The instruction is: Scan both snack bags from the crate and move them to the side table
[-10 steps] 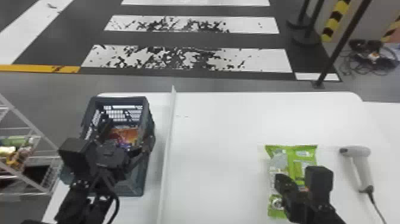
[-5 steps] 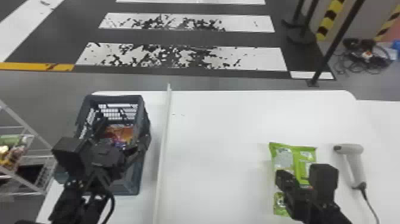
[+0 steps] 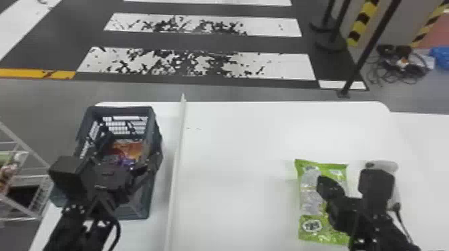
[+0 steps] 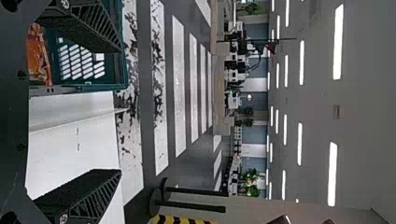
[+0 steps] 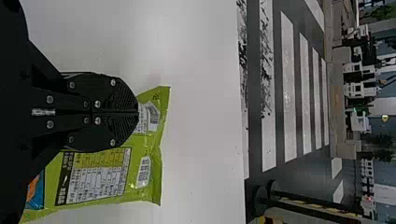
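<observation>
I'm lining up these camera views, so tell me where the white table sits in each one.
Head view: the white table spans the lower middle, the crate on its left part and the green snack bag on its right.
Left wrist view: the table runs beside the crate, seen between the parted left jaws.
Right wrist view: the table lies around the green snack bag.
Shared landmark: the striped floor past the table's far edge.

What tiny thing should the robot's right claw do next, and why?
I think the right claw should open its fingers just above the green bag. They look pressed together, with the bag lying flat on the white table beneath them, so they probably need to part before they can pinch it and bring it to the scanner beside it.
</observation>
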